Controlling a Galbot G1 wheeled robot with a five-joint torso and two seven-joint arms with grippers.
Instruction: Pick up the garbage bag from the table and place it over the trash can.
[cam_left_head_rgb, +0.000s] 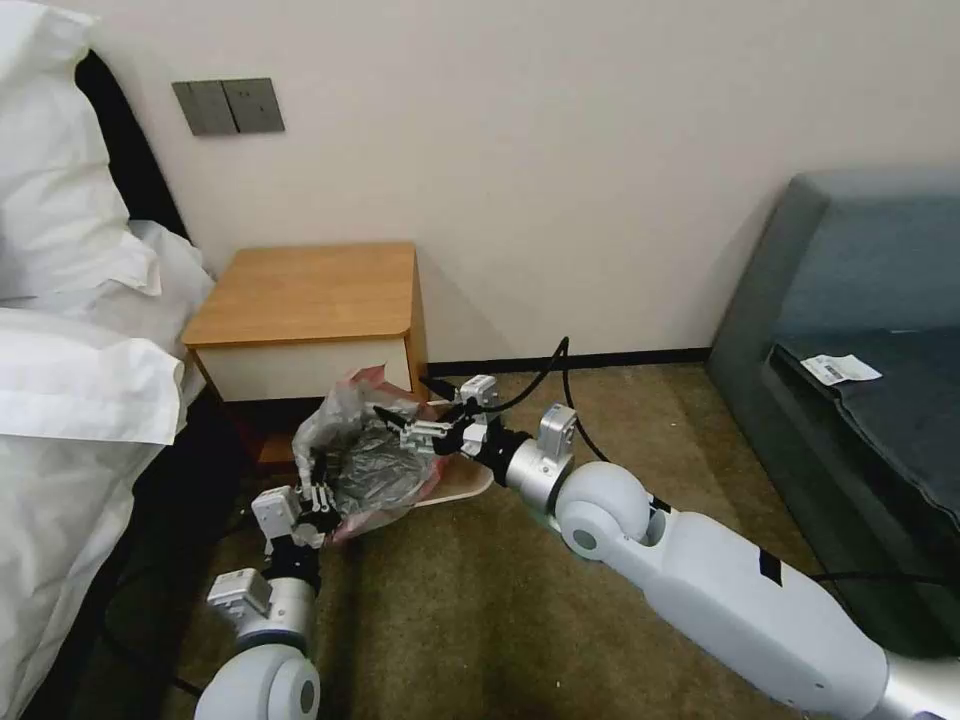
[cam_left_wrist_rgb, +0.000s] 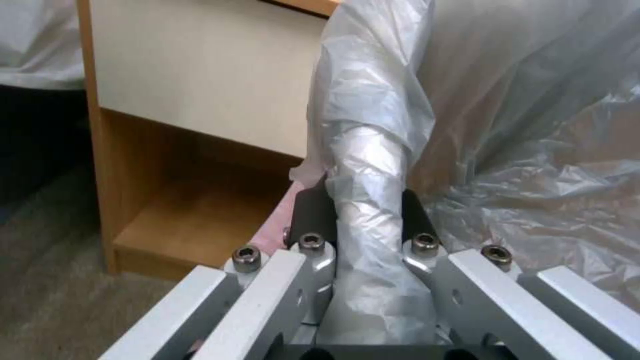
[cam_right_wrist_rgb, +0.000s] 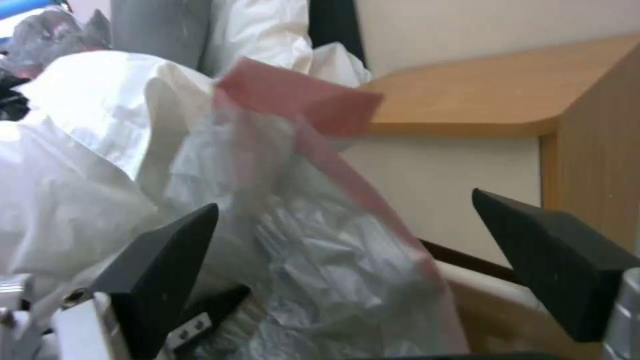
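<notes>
No text, label or number can be read on anything here.

A crinkled grey translucent garbage bag (cam_left_head_rgb: 365, 465) with a pink-red rim band lies between the silver-and-black tools, before an orange-brown worktop (cam_left_head_rgb: 305, 292) with a cream drawer front.

Garbage bag (cam_left_head_rgb: 365, 460): thin, crinkled translucent grey plastic film, slightly glossy, with a matt pink-red band. Nightstand (cam_left_head_rgb: 310, 290): smooth orange-brown wood-grain tabletop, matt cream drawer front. Trash can (cam_left_head_rgb: 462, 484): smooth pale plastic rim. Left pincer (cam_left_wrist_rgb: 363, 220): brushed metal links, steel screws, matt black pads. Carpet (cam_left_head_rgb: 500, 600): rough olive pile.
</notes>
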